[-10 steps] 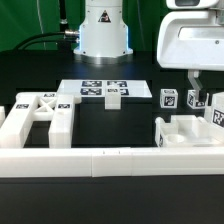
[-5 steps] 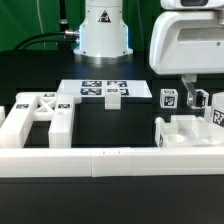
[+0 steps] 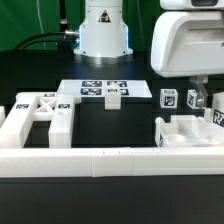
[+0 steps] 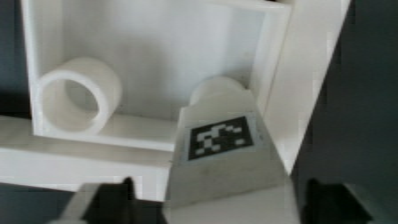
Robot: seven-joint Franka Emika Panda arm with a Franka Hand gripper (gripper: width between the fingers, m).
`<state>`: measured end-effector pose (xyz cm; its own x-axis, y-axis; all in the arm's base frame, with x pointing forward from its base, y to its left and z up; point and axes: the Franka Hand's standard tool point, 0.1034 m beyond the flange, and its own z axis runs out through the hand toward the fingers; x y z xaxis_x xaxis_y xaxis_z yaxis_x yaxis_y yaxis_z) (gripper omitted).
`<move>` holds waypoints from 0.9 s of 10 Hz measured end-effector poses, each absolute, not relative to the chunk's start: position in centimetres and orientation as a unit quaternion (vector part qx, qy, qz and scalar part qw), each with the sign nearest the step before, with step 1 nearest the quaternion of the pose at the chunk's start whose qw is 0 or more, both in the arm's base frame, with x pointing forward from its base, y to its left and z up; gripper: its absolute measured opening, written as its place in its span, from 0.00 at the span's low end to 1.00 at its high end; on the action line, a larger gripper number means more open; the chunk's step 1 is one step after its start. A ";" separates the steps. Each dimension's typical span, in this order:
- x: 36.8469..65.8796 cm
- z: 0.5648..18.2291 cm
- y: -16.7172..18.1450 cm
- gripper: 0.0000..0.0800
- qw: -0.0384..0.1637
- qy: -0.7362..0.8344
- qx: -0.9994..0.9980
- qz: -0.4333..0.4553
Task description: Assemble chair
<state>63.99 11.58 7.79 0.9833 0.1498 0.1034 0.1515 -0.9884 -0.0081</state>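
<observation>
My gripper [image 3: 196,97] hangs at the exterior view's right, and its jaws are closing around a small white tagged chair piece [image 3: 197,101]. In the wrist view the same piece [image 4: 224,150] fills the gap between my dark fingertips [image 4: 107,203]. Behind it lies a white open-framed chair part [image 4: 267,40] holding a round white piece [image 4: 71,100]. That frame part [image 3: 185,131] sits at the front right. A large tagged chair part [image 3: 35,120] lies at the left. A tagged cube [image 3: 168,98] and a small tagged piece [image 3: 113,95] stand farther back.
The marker board [image 3: 88,88] lies at the middle back, in front of the arm's base [image 3: 103,30]. A long low white border rail [image 3: 110,160] runs along the front. The tagged white piece [image 3: 216,110] at the right edge is the one between my fingers.
The wrist has turned. The piece between the fingers has not moved. The other parts have not moved.
</observation>
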 end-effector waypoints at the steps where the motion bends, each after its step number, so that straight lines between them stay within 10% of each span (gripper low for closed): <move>1: 64.0 7.8 11.6 0.39 0.008 -0.073 -0.996 -0.051; 9: 63.3 7.8 12.1 0.36 0.029 0.307 -0.950 -0.053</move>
